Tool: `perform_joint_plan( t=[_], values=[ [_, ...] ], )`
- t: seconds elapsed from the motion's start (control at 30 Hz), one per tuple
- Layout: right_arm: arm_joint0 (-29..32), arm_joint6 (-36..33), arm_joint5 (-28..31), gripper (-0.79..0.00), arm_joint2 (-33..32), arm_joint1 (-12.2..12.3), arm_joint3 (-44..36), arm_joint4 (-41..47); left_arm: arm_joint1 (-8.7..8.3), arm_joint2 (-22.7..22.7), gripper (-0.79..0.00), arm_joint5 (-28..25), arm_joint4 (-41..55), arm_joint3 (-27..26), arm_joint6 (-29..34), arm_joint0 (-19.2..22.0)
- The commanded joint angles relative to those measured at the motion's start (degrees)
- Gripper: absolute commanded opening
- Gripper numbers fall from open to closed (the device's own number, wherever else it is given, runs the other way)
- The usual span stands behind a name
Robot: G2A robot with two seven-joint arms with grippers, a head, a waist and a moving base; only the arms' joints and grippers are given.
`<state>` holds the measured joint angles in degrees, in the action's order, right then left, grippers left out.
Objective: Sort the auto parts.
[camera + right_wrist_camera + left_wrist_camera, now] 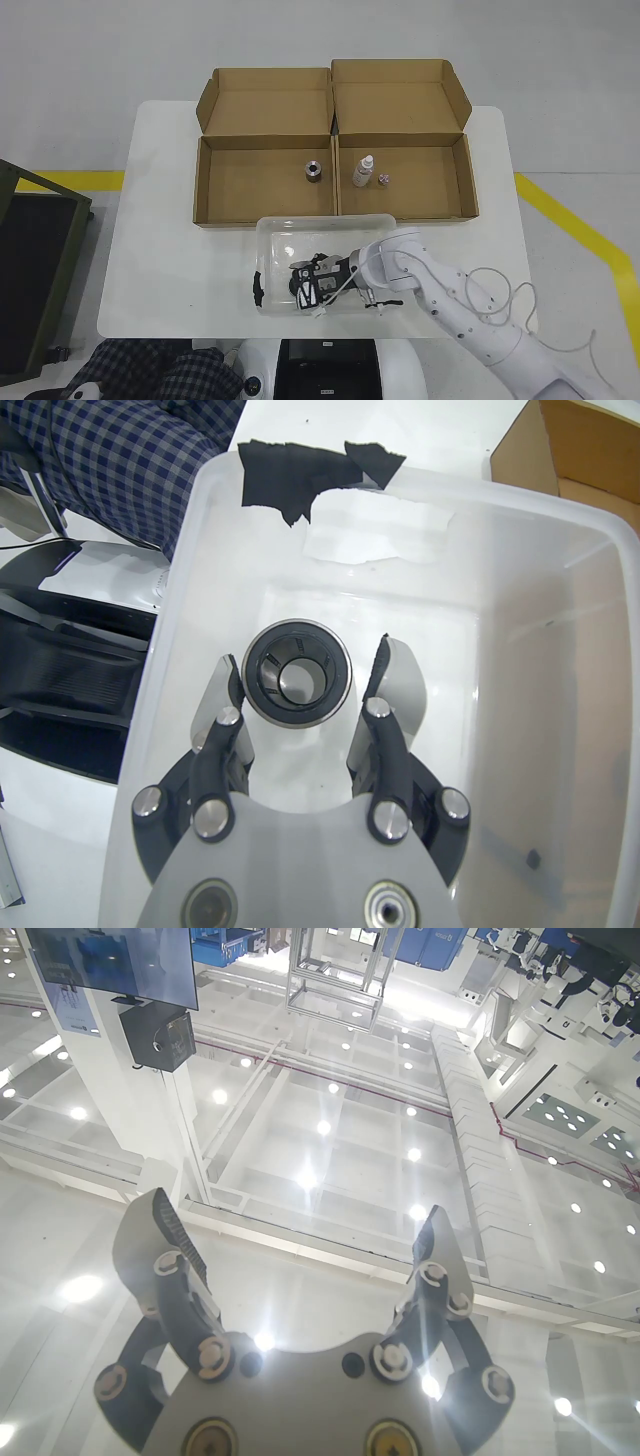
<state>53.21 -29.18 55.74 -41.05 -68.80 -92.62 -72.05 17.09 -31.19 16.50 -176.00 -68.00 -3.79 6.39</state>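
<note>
Overhead, we see the right end effector (303, 285) inside the clear bin (270, 228) on the white counter (160, 250), beside two cardboard boxes (203, 190). At the left wrist, we find the left end effector (296, 1208) spread wide toward a ceiling (320, 1078); at the right wrist, fingers (397, 680) stand spread either side of a bearing (264, 672) on the bin floor.

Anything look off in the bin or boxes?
Torn black tape and a ripped white label sit on the wall of the clear bin, looking patched. Otherwise nothing stands out; the bearing lies inside the open right gripper.
</note>
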Motion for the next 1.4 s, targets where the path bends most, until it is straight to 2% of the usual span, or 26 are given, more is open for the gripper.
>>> perform_joint_plan(
  t=[0.0,0.23,0.43,0.47,0.5,0.57,0.6,1.37],
  values=[
    [-0.2,0.1,-0.1,-0.320,0.3,-0.1,0.3,-0.1,0.00,0.0,0.000,0.0,0.0,0.0,0.0,0.0],
    [-1.3,0.6,-0.5,-0.354,1.9,-0.6,1.7,-0.3,0.00,0.0,0.000,0.0,0.0,0.0,0.0,0.0],
    [-2.3,0.9,-0.7,-0.453,3.0,-1.1,3.4,-0.1,0.00,0.0,0.000,0.0,0.0,0.0,0.0,0.0],
    [-2.4,0.9,-0.6,-0.493,3.1,-1.2,3.5,-0.1,0.00,0.0,0.000,0.0,0.0,0.0,0.0,0.0],
    [-2.6,0.9,-0.5,-0.603,3.2,-1.2,3.5,-0.2,0.00,0.0,0.000,0.0,0.0,0.0,0.0,0.0],
    [-2.7,1.0,-0.4,-0.748,3.1,-1.2,3.4,-0.2,0.00,0.0,0.000,0.0,0.0,0.0,0.0,0.0],
    [-2.7,1.0,-0.3,-0.785,3.0,-1.1,3.2,-0.2,0.00,0.0,0.000,0.0,0.0,0.0,0.0,0.0],
    [-0.7,4.5,1.1,-0.785,-5.4,1.4,-2.6,4.7,0.00,0.0,0.000,0.0,0.0,0.0,0.0,0.0]
  ],
)
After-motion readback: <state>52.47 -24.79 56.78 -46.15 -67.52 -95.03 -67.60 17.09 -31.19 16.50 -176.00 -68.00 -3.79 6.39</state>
